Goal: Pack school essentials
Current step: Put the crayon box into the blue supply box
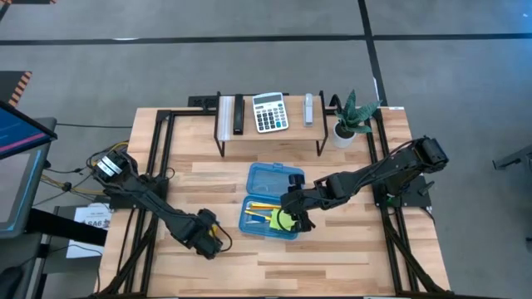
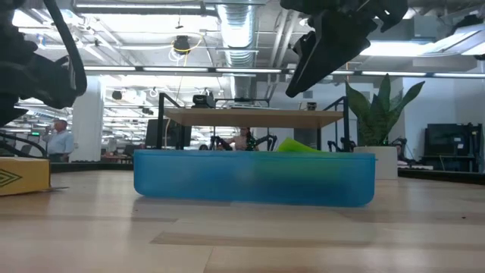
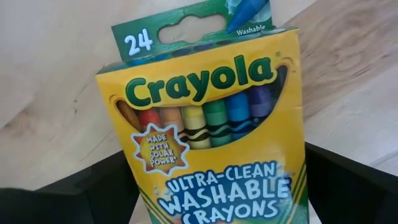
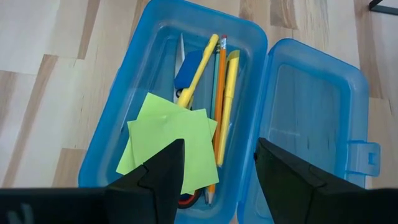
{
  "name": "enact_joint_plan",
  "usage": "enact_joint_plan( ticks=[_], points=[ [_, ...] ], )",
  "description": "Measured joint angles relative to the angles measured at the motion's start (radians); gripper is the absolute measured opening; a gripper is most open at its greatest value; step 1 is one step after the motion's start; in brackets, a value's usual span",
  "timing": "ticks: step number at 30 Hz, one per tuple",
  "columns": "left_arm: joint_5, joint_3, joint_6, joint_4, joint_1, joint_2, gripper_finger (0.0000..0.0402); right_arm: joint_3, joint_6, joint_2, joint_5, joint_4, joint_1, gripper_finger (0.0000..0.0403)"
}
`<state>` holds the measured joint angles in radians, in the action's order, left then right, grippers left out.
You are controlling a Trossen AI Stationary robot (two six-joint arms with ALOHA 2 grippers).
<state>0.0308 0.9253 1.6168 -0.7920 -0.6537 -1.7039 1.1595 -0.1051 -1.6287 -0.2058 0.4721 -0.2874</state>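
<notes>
An open blue plastic box (image 1: 268, 218) sits mid-table, its hinged lid (image 1: 274, 178) lying flat on the far side. Inside the box (image 4: 112, 118) I see a lime-green sticky-note pad (image 4: 168, 140), yellow and orange pencils (image 4: 222, 93), a blue eraser (image 4: 189, 68) and a red scissor handle (image 4: 186, 200). My right gripper (image 4: 217, 155) hovers open just above the pad (image 1: 297, 218). My left gripper (image 1: 209, 235) is to the box's left, open around the yellow-green crayon box (image 3: 205, 118), which also shows low at the table (image 2: 19, 176). My left gripper has the crayon box between its two open fingers (image 3: 93, 186), one on each long side of its lower half (image 3: 140, 186). The printed front faces the wrist camera and the hang-tab end points away. The crayon box rests on the table.
A black-framed wooden shelf (image 1: 270, 133) at the far edge carries the calculator (image 1: 268, 112) and other small items. The potted plant (image 1: 349, 120) stands at its right end. Bare wood lies near the table's near edge (image 1: 274, 266). A person (image 2: 59, 140) stands far behind.
</notes>
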Motion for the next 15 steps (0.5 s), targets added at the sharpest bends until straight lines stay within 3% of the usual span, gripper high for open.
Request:
enact_joint_plan(
  ticks=[15],
  points=[
    [0.011, 0.000, -0.069, 0.007, 0.001, 0.002, 0.0316, -0.001, -0.019, 0.111, -0.004, 0.123, -0.009, 0.0214]
  ],
)
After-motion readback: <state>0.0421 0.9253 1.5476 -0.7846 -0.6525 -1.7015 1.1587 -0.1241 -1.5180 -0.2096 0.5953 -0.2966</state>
